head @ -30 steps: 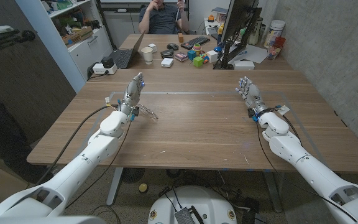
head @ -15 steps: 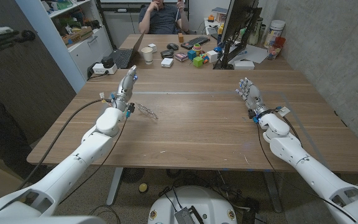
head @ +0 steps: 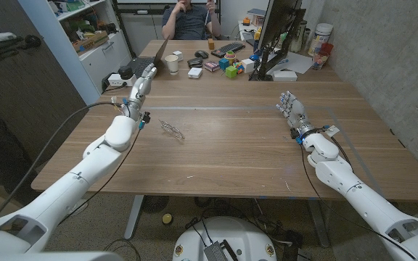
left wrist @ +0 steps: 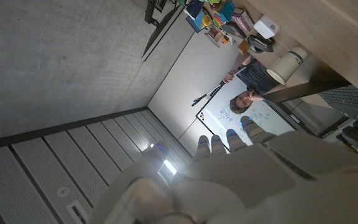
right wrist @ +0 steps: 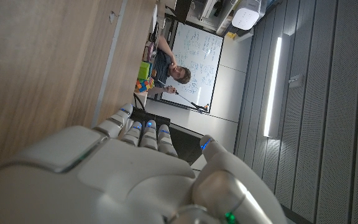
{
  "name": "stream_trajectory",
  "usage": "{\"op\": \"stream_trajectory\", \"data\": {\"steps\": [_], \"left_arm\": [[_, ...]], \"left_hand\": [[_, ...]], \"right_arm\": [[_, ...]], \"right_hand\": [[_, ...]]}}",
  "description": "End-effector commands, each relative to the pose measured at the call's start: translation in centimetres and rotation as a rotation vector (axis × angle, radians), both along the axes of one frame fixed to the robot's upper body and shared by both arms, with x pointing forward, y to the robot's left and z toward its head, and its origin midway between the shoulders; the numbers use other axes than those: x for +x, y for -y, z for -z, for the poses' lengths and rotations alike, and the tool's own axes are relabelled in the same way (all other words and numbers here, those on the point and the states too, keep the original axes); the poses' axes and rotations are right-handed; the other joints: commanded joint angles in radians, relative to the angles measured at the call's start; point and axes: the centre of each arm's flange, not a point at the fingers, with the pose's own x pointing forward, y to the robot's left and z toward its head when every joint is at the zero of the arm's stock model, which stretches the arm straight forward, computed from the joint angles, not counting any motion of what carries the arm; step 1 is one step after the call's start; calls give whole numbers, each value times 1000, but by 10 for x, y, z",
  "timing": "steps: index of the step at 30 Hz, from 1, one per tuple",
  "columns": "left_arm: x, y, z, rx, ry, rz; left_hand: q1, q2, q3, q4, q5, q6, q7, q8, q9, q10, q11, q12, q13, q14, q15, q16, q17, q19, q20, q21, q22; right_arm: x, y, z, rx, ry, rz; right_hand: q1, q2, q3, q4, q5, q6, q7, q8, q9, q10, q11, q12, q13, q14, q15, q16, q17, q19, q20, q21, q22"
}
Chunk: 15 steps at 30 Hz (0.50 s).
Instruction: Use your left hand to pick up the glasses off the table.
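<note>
On the far desk a paper cup (head: 172,64) stands beside a laptop (head: 148,64); I cannot see inside it. The glasses (head: 171,129) lie on the wooden table (head: 223,159), just right of my left hand (head: 141,85), which is raised, fingers straight, holding nothing. My right hand (head: 289,107) stands apart, empty.

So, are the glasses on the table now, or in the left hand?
On the table. In the head view the glasses lie on the wood, apart from the left hand, whose fingers hold nothing.
</note>
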Motion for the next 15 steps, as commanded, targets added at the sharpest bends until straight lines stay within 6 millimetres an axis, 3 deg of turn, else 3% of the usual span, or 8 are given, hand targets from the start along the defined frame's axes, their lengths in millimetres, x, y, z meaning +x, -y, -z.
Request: {"op": "stream_trajectory", "data": {"steps": [1, 8, 10, 15], "left_arm": [[-21, -5, -47, 225, 98, -135], [-20, -4, -65, 382, 91, -112], [-18, -5, -71, 440, 79, -105], [-19, -4, -81, 526, 77, -102]], "left_hand": [[12, 69, 3, -10, 6, 1, -15, 3, 2, -21, -10, -1, 1, -37, -1, 2, 0, 13, -4, 6, 1], [35, 29, -4, -44, -1, -3, -58, -7, 1, -11, -43, -5, 1, -18, -17, -5, -3, 25, -19, 2, -2], [60, 10, -5, -76, -6, -23, -75, -14, 1, -18, -63, -12, 2, -21, -25, -12, -3, 22, -30, -6, -4], [80, 3, -2, -99, -8, -37, -77, -17, 2, -25, -63, -16, 2, -26, -33, -17, -3, 19, -46, -12, -5]], "right_arm": [[2, 1, 3, 11, -4, -1], [4, 2, 4, 17, -3, 0], [4, 3, 4, 16, -5, -1], [6, 5, 5, 19, -11, 1]], "right_hand": [[-6, 72, 8, 1, 6, 0, 7, 7, 2, 0, 8, 7, 1, -7, 1, 6, 2, 5, -4, 5, 4], [-7, 72, 9, 1, 6, 0, 6, 7, 2, 2, 8, 8, 1, -4, 3, 7, 2, 7, -4, 5, 4], [-7, 71, 9, 1, 6, 1, 6, 8, 2, 2, 9, 8, 1, -5, 2, 6, 2, 7, -4, 5, 4], [-8, 70, 9, 1, 6, 1, 6, 8, 3, 2, 9, 7, 1, -5, 2, 6, 2, 7, -4, 5, 4]]}}
